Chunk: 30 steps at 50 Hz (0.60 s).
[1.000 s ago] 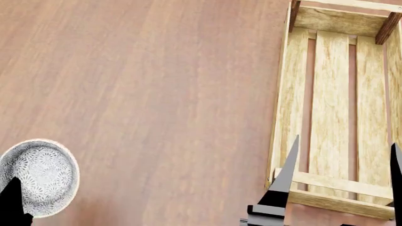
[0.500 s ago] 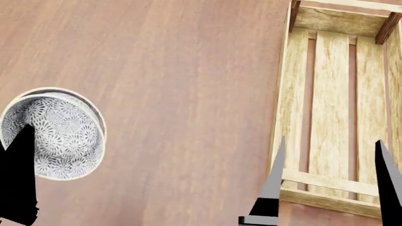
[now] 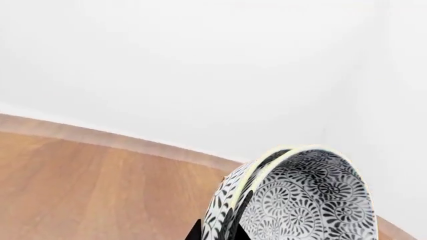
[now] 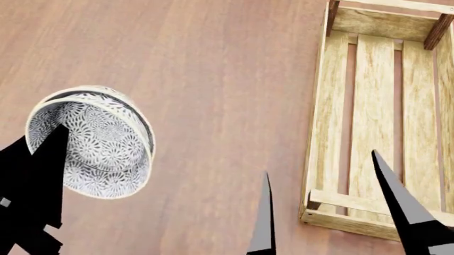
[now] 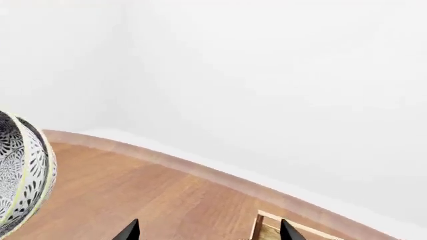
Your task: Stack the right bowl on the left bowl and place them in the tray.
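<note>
Two black-and-white patterned bowls (image 4: pixel 99 143) sit nested one inside the other, tilted and held above the wooden table. My left gripper (image 4: pixel 39 146) is shut on their near rim. In the left wrist view the double rim of the bowls (image 3: pixel 293 200) passes between the left gripper (image 3: pixel 217 232) fingers. The tray (image 4: pixel 316 106), a light-wood slatted crate, lies at the right with nothing in it. My right gripper (image 4: pixel 319 164) stands open over the tray's near left corner, holding nothing. In the right wrist view the bowls (image 5: pixel 23 170) show at the edge and the right gripper (image 5: pixel 210 222) is open beside the tray's corner (image 5: pixel 267 227).
Bare brown wood table (image 4: pixel 212 69) stretches between the bowls and the tray. A white wall (image 3: pixel 200 75) rises behind the table's far edge.
The bowls have risen with my left gripper, tilted, and moved to the right towards the tray. My right gripper has shifted left from over the tray's end to its left corner.
</note>
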Tool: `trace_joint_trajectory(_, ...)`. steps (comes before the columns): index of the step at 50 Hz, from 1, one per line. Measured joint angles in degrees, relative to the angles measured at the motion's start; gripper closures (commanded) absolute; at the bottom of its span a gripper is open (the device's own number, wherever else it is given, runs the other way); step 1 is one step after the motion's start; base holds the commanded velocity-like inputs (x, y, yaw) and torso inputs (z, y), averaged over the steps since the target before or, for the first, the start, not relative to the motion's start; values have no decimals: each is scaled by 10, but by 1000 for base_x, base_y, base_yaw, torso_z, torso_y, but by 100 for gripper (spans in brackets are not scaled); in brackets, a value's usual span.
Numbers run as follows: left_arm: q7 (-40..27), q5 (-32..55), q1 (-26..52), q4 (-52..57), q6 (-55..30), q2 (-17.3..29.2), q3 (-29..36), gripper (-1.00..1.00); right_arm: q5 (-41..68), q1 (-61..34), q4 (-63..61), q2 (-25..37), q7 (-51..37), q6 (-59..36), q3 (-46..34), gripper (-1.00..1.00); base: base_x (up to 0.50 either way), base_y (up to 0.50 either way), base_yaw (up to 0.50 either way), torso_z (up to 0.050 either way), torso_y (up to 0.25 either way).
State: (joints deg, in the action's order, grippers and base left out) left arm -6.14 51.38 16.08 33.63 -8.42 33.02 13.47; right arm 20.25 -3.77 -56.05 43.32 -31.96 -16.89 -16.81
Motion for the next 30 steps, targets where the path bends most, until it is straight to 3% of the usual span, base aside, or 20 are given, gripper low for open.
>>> trace_joint_trajectory(16,2,3,25,15,-13,7,10,100,81,-86,-29,102,-50,62,-121,-100,0,0,0,0,1)
trace_joint_trajectory(30,4,-4,27,33,-10,11,14,100,145,-137,-23,133,-44,111,-175,-100,0,0,0,0,1)
